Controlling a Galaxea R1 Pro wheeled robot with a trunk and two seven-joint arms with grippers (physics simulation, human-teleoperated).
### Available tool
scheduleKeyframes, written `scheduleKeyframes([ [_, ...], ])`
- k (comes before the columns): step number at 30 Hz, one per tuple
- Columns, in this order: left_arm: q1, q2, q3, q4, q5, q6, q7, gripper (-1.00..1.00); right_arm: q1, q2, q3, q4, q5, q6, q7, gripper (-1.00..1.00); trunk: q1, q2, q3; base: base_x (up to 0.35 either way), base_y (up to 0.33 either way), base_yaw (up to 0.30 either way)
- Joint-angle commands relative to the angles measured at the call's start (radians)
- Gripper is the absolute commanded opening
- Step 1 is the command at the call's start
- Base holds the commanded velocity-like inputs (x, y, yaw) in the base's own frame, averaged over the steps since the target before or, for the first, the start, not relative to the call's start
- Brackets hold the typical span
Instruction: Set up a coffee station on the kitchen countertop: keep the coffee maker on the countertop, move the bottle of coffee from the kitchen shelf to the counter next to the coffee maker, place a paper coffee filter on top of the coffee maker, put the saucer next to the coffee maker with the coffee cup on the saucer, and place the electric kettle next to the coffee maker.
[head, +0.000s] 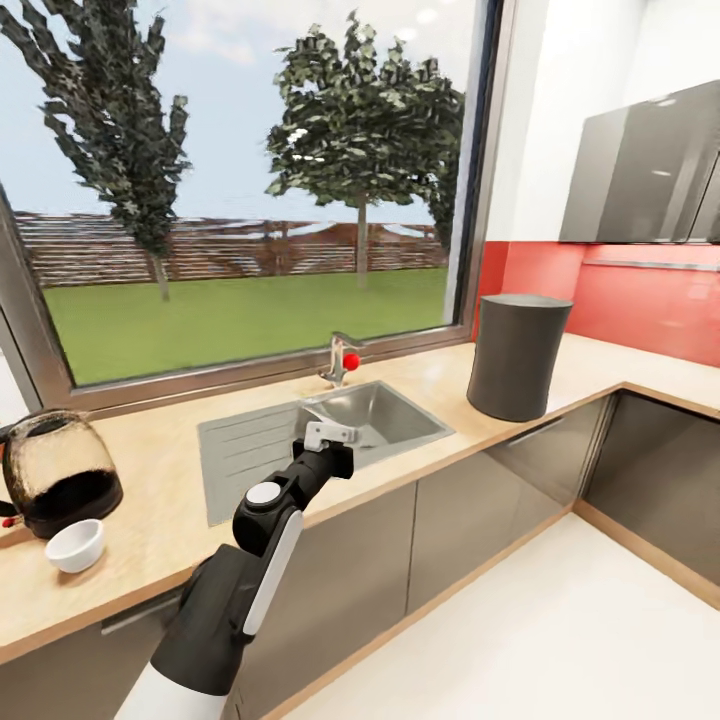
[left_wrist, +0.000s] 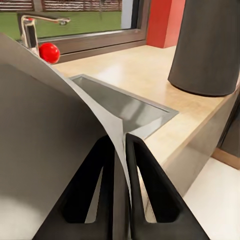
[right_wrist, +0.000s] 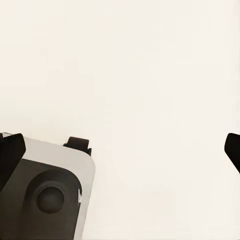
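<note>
Left gripper (left_wrist: 120, 195) clamped on paper coffee filter (left_wrist: 60, 150), over sink (head: 375, 415). Right gripper (right_wrist: 120, 150) apparently spread wide. Coffee maker (head: 518, 355) near countertop (head: 430, 375) corner. Risks thin paper slipping, dropping into sink.

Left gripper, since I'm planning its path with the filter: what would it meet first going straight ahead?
Likely the sink; the left gripper, shut on the paper coffee filter, points over its basin. The coffee maker stands off to one side. Depth is unclear.
</note>
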Motion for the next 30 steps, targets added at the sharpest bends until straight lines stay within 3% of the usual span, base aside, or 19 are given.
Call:
scheduleKeyframes([
  [1,-0.001,0.000,0.000,-0.001,0.004,0.006,0.002,-1.00,-0.001,0.000,0.000,0.001,0.004,-0.003,0.001,1.00,0.001,-0.001,-0.001,0.237,-0.219,-0.008],
  [30,-0.001,0.000,0.000,-0.001,0.004,0.006,0.002,-1.00,-0.001,0.000,0.000,0.001,0.004,-0.004,0.000,1.00,0.001,-0.001,-0.001,0.220,-0.239,-0.001],
])
